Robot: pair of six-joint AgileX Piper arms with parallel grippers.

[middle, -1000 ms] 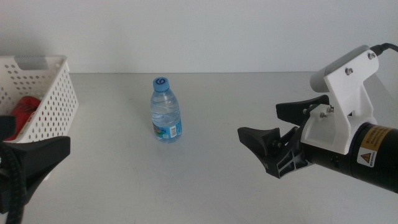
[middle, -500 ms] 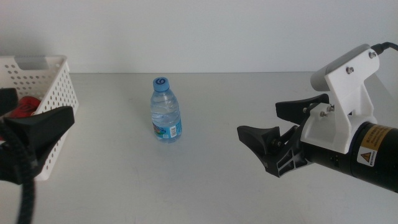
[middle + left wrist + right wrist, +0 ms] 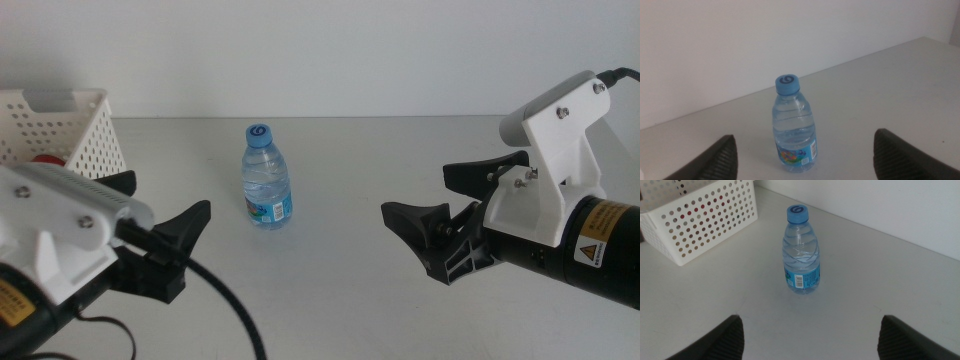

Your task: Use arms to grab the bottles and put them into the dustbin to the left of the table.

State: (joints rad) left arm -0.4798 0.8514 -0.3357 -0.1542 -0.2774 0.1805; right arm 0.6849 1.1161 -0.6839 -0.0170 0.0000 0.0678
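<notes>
- Left end effector [image 3: 165, 235]: jaws spread wide and empty, well above the table [image 3: 340, 300], pointing at the water bottle [image 3: 267, 188].
- Right end effector [image 3: 450, 215]: jaws spread wide, empty, well apart from the bottle with bare table between.
- Bottle upright ahead of both, blue-capped.
- Dustbin [image 3: 85, 140] behind the left end effector at the table's edge, something red [image 3: 45, 158] inside.

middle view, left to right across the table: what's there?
White dustbin at the far left, holding something red → left claw, open → water bottle, upright → right claw, open.
</notes>
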